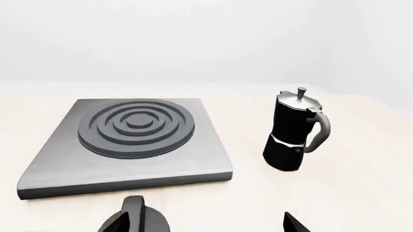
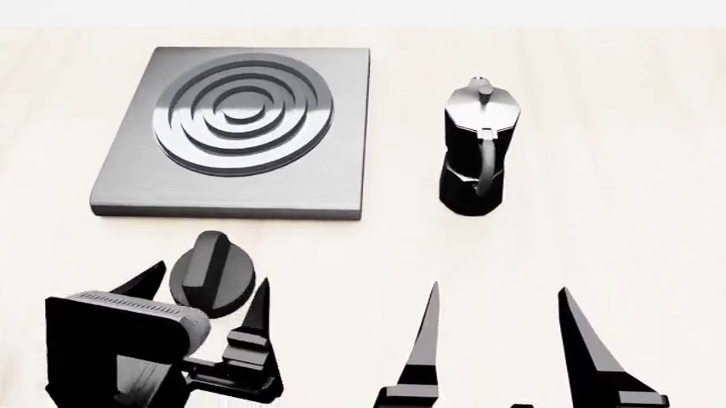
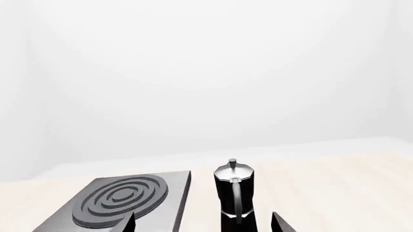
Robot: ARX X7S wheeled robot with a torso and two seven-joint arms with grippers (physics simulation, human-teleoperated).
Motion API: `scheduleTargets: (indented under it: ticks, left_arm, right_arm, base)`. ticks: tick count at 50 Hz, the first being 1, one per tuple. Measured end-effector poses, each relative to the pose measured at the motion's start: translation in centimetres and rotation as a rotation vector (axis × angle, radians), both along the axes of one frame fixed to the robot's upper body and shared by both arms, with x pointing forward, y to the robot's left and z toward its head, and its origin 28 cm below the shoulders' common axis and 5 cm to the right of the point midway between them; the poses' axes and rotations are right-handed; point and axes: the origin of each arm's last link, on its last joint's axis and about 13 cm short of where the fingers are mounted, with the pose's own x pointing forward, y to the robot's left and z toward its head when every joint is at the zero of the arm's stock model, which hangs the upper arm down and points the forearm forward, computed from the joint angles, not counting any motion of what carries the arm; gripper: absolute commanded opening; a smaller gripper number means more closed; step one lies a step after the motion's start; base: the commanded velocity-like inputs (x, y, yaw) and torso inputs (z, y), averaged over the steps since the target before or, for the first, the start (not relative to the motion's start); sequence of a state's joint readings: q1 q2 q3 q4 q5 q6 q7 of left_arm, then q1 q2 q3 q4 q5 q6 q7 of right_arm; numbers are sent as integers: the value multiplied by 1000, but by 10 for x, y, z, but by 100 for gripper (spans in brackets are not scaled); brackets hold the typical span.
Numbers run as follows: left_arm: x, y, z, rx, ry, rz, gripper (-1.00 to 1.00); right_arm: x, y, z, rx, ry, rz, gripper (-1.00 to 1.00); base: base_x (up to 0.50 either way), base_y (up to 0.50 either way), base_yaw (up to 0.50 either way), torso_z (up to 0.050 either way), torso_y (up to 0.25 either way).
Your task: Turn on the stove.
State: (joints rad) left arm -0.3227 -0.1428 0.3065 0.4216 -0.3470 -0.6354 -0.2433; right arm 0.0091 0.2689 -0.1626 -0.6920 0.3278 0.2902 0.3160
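Observation:
The stove [image 2: 233, 136] is a flat grey square plate with a dark ringed burner, at the far left of the light wooden table; it also shows as the stove [image 1: 129, 145] and the stove [image 3: 119, 198]. Its separate round black knob [image 2: 212, 270] sits on the table in front of the plate. My left gripper [image 2: 204, 293] is open with its fingers either side of the knob [image 1: 135, 216], which lies close to one finger [image 1: 116, 223] and well away from the other. My right gripper [image 2: 501, 331] is open and empty, nearer than the moka pot.
A black-and-silver moka pot [image 2: 477, 153] stands upright right of the stove, handle towards me, also seen as the moka pot [image 1: 293, 130] and the moka pot [image 3: 233, 198]. Bare table [image 2: 635, 170] stretches to the right. A white wall lies behind.

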Motion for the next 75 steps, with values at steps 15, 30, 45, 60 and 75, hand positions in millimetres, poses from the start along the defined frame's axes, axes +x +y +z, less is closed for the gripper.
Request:
scheduleTargets:
  ticks: [15,30,45,60,75]
  left_arm:
    - [13,-8,-2,24,39,-16,100]
    - [23,-9,-5,42,57,-2,100]
    - [30,-4,-10,75,70,29,100]
    - [35,1,-13,103,66,62,100]
    - [41,2,-21,105,81,80,100]
  right_arm:
    - [-1,0,1,1,-3,0,100]
    - [-1,-1,1,4,-4,0,100]
    - [-1,0,1,7,-3,1,100]
    - [-1,0,0,7,0,2,100]
    - [-1,1,0,6,0,3,100]
  base:
    - [0,0,0,0,0]
    - [0,0,0,0,0]
    - [0,0,0,0,0]
    - [0,0,0,0,0]
    - [0,0,0,0,0]
